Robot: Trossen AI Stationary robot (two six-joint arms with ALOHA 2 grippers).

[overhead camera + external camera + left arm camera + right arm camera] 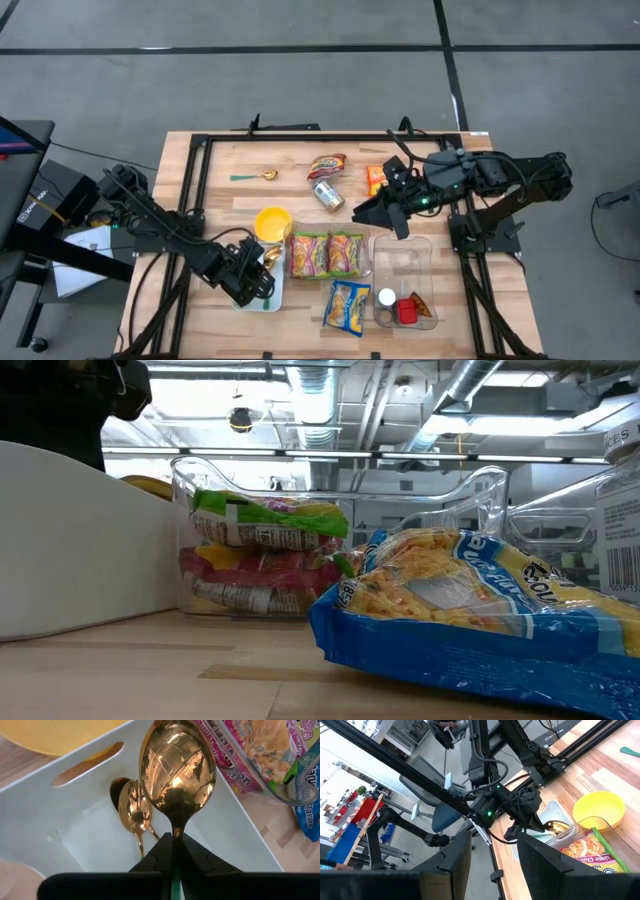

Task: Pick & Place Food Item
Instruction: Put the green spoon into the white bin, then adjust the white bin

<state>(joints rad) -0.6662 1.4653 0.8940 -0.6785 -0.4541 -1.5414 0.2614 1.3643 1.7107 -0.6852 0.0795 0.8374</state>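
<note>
My left gripper (258, 272) is over the white tray (240, 300) at the table's near left, shut on a gold spoon (177, 770) with a green handle. A second gold spoon (132, 810) lies in the tray. Food packets lie about: ramen packets in a clear bin (328, 253), a blue noodle packet (347, 305), a snack packet (327, 165), an orange packet (376, 178) and a can (328, 195). My right gripper (385, 212) hangs open and empty above the table, near the second clear bin (403, 262). My left gripper pinches the spoon's neck (176, 827) between its two fingers, just behind the bowl. The fingers lie along the spoon, and the green handle runs back between them. The spoon's bowl sticks out past the fingertips, lifted clear above the tray floor.
A yellow bowl (272, 222) stands just beyond the tray. A teal-handled spoon (255, 177) lies at the far left. The right clear bin holds small items at its near end (405, 305). In the low view the blue packet (480, 610) lies in front of the ramen bin (270, 550).
</note>
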